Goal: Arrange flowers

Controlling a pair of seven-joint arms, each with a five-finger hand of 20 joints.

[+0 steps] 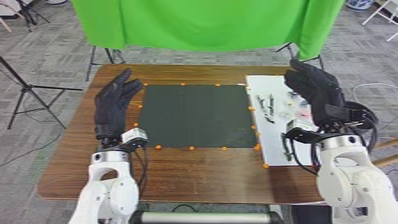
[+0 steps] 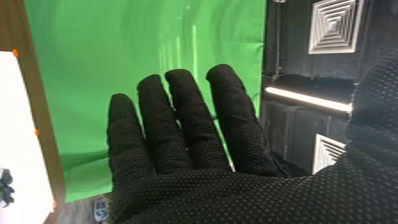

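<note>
Entering at the near edge of the brown table [image 1: 191, 175], the white arms [image 1: 113, 187] support two gloved hands. The near part of the white board [image 1: 276, 157] carries a green stem [image 1: 291, 146]. The left hand [image 1: 111, 111] is over the table, left of the dark mat [image 1: 197, 115], fingers straight. The right hand [image 1: 322, 94] is at the board's right side, fingers extended, slightly apart, holding nothing. Beside it, small pale and pink flowers [image 1: 288, 113] and dark stems [image 1: 269, 106] lie on the board. Beyond the table hangs a green cloth [image 1: 204, 22].

Probable step: selection, ahead of the first grasp. Next move: lower the right hand and pinch one stem without crushing its bloom.

Limits: the right hand and forearm mask part of the board; flower types are too small to identify. In the wrist view, a dark cluster [image 2: 6, 187] is cut off.
</note>
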